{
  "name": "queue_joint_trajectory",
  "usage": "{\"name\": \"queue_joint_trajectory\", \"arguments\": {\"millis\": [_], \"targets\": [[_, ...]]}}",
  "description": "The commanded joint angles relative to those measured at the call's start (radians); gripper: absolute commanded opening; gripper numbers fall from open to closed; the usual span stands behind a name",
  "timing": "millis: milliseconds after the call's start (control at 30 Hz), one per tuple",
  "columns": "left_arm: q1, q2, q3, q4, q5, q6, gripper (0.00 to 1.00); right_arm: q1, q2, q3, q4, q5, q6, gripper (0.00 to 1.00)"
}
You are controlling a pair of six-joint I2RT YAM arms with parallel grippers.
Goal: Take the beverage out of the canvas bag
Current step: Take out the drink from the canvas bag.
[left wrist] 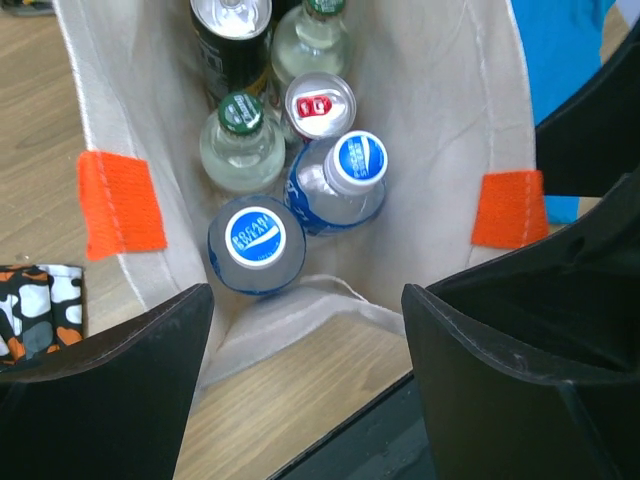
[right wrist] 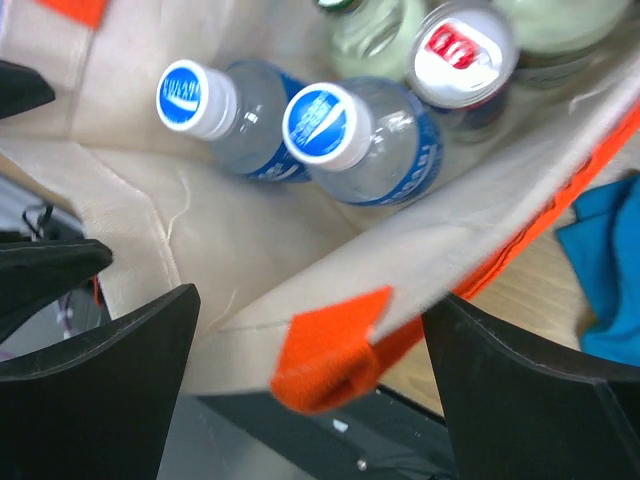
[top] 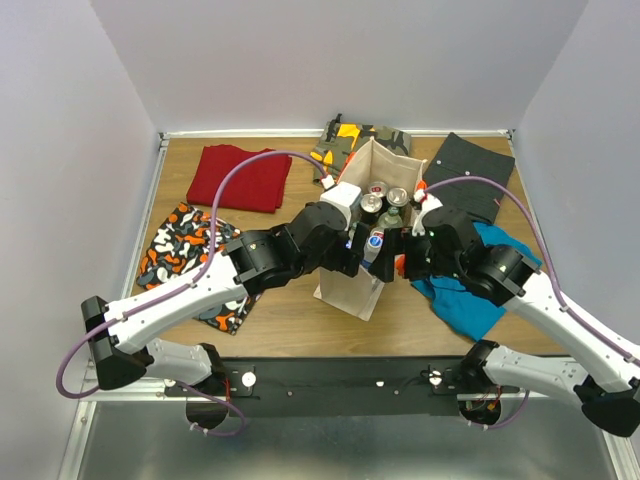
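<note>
From above, the canvas bag [top: 352, 290] stands upright on the table [top: 290, 320]. Left camera: my left gripper [left wrist: 308, 300] is wide apart and empty over blue-capped bottles [left wrist: 257, 238] in the bag (cans [left wrist: 320, 103] too). Right camera: my right gripper [right wrist: 310, 300] is wide apart around the orange handle [right wrist: 330, 350], not squeezing.

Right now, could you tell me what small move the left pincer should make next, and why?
Probably lower the left pincer around the nearest blue-capped bottle: its jaws are open and empty above the canvas bag, and that cap sits closest, upright and unobstructed.
</note>
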Motion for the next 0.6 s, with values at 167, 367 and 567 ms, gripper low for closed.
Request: {"name": "queue_joint_trajectory", "arguments": {"millis": [167,367,567], "targets": [[0.033,0.070,0.126,-0.020,-0.040,0.036,0.86,0.009,-0.061,-0.070,0.012,0.052,0.058,1.00],[0.064,0.126,0.170,-0.037,0.005,0.035,0.86,0.009,-0.086,-0.095,-0.018,-0.041,0.030,1.00],[0.067,0.158,0.176,-0.044,0.023,0.029,0.90,0.009,-0.101,-0.112,-0.011,-0.112,0.002,1.00]]}}
